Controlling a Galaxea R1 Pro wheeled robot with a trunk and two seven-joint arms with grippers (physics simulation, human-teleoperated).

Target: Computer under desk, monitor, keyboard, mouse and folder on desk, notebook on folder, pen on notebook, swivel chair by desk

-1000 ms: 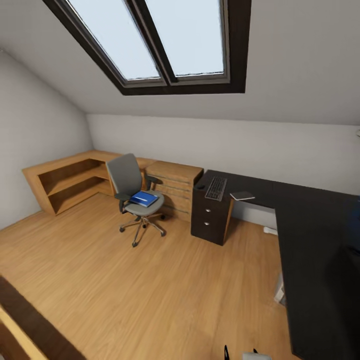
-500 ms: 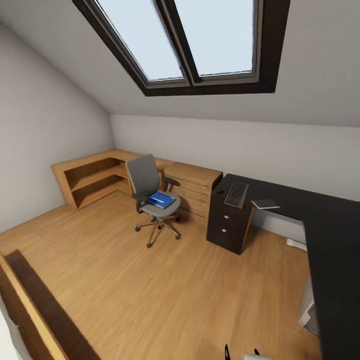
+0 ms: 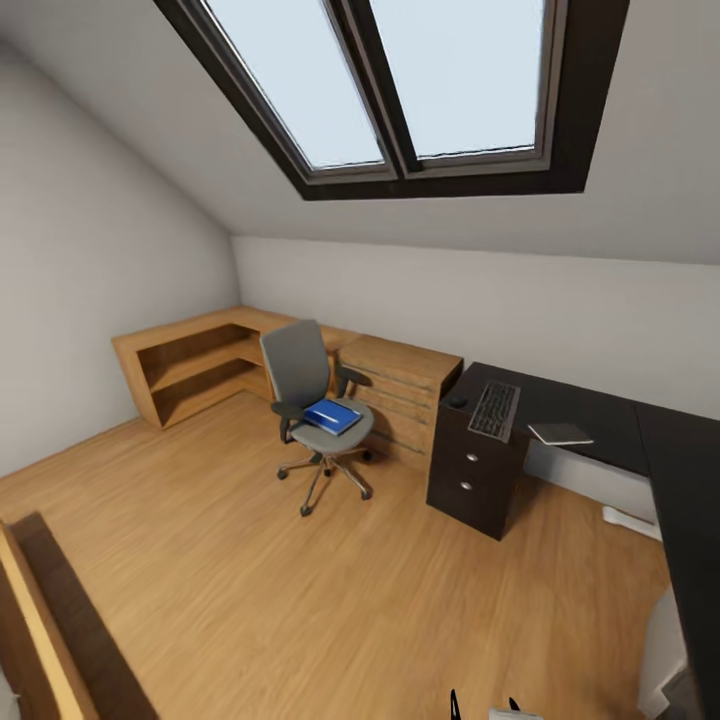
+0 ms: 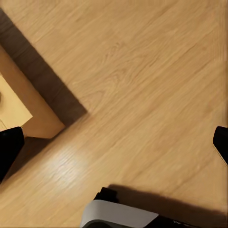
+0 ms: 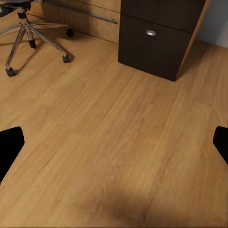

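Folder [image 3: 333, 416] lies on the chair [image 3: 312, 398] seat, well apart from the bench [image 3: 600, 420] — where keyboard [image 3: 495, 409] and notebook [image 3: 560, 433] rest. Both end effectors spread, empty over floor [image 5: 118, 142] — left [image 4: 114, 142], right [image 5: 114, 142] — likely in transit.

Colours from my head cam: floor [image 3: 300, 600] honey wood with visible plank grain. Walls and sloped ceiling [image 3: 130, 120] off-white. Skylight [image 3: 420, 80] pale blue-white glass in a dark brown-black frame. Swivel chair [image 3: 315, 405] grey fabric, black armrests, chrome base. Folder [image 3: 333, 416] on its seat bright blue. Desk [image 3: 600, 425] glossy black, silver knobs on the drawers. Keyboard [image 3: 495, 410] dark grey with black keys. Notebook [image 3: 560, 433] grey. Dresser [image 3: 405, 385] and shelf unit [image 3: 190, 365] light wood.
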